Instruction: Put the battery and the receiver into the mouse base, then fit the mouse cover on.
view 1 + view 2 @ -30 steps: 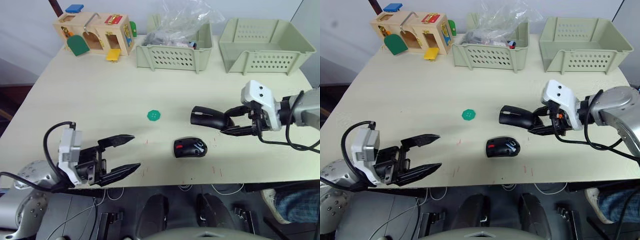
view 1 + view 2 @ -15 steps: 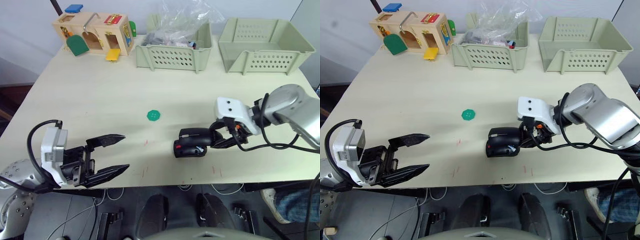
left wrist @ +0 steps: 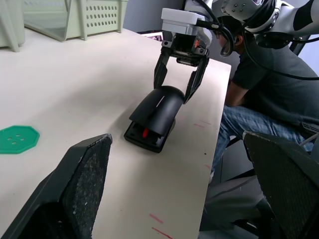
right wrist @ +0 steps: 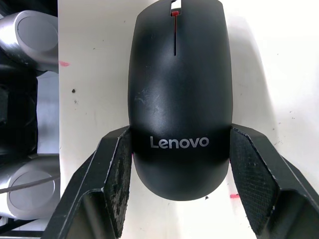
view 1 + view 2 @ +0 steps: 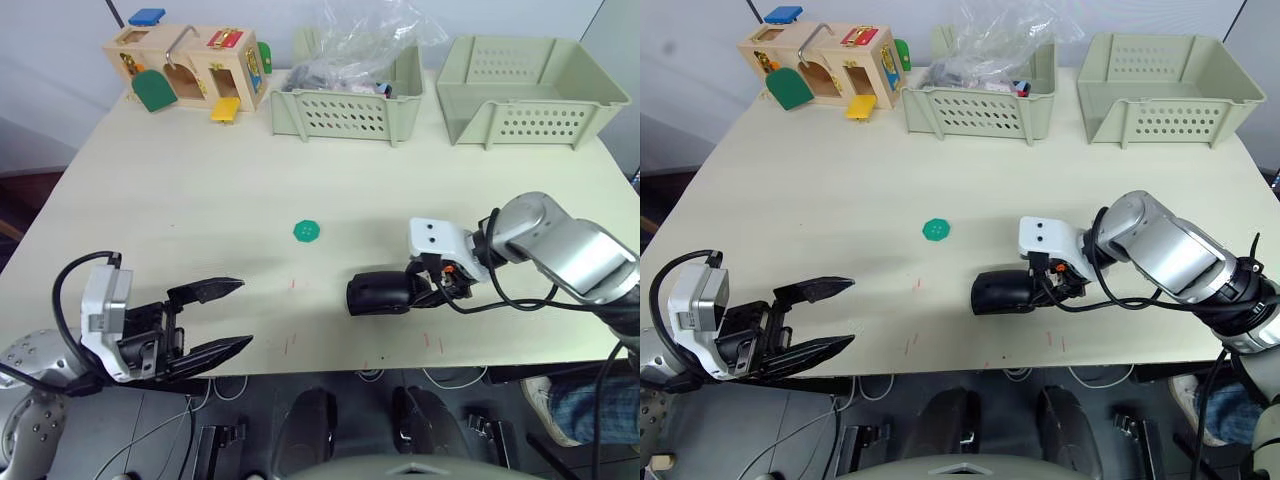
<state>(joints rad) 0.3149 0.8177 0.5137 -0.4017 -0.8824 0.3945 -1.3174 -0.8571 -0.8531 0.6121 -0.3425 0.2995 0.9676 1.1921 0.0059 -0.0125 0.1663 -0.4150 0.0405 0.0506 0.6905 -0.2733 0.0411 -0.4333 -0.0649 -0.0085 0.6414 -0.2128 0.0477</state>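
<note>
Carried down since a second ago, the mouse cover now lies on the mouse base at lower centre, right gripper grasping its rear; left gripper gapes wide, lower left.

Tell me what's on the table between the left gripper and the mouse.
Nothing but bare table with faint red marks, in the left eye view, between the left gripper and the mouse cover.

We see a glossy black mouse cover with silver Lenovo lettering and a red slit, black mouse base, green disc, pale green baskets, cream table with red marks
</note>
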